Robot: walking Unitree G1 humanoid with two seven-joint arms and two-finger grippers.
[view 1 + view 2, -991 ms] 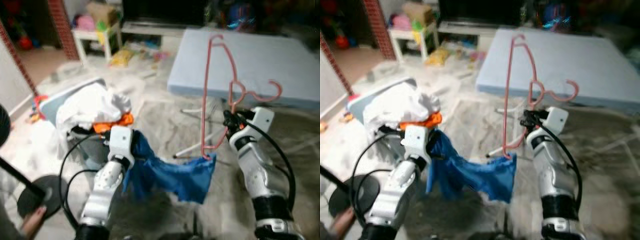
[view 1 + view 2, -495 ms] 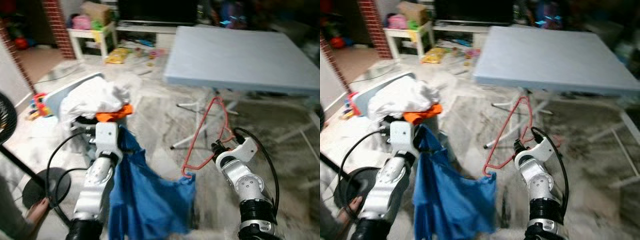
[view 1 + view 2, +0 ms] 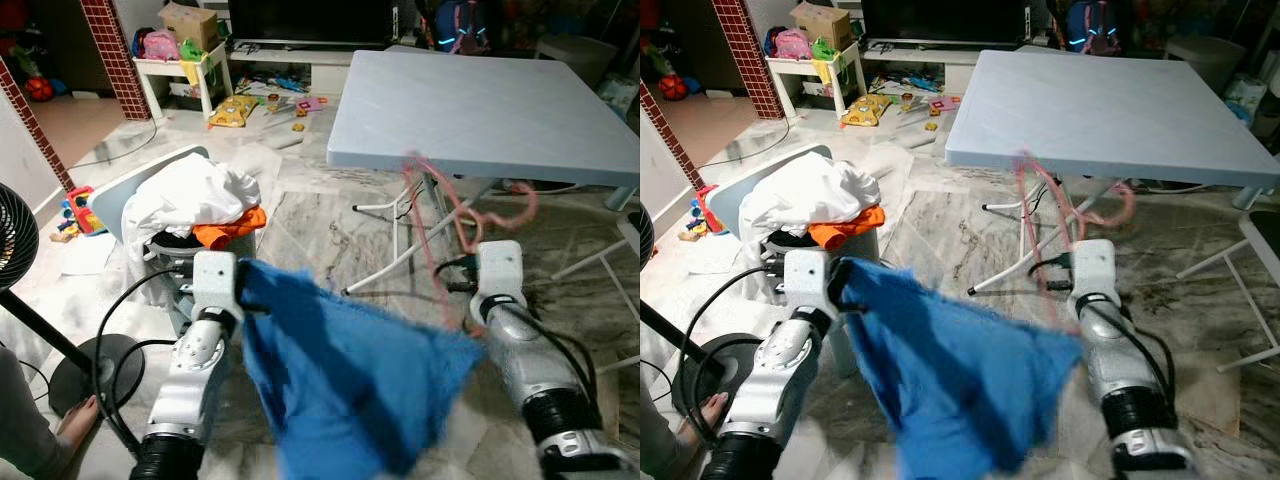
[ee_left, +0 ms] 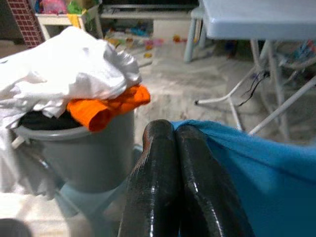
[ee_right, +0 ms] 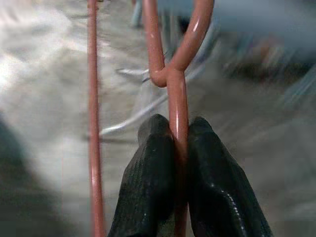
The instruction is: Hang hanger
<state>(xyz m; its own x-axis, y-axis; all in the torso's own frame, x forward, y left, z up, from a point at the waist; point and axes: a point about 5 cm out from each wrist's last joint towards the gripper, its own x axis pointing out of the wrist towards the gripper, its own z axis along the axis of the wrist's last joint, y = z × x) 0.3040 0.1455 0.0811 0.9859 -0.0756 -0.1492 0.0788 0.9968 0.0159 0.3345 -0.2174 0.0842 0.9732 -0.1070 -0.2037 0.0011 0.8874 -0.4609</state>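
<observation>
Two grippers share the load: the right gripper (image 5: 178, 148) clamps the pink wire hanger (image 5: 177, 74) near its hook, the left gripper (image 4: 174, 143) pinches the blue cloth (image 3: 350, 370) stretched between them, seemingly for hanging.

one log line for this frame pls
left hand: shut on cloth | right hand: shut on hanger | cloth stretched between hands | table ahead

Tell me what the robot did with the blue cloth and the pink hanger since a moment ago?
The right claw swung the pink hanger down, then back up, and the blue cloth went from drooping to stretched wide between the arms. The left claw kept pinching the cloth's corner; the right kept gripping the hanger. The laundry bin stayed put.
</observation>
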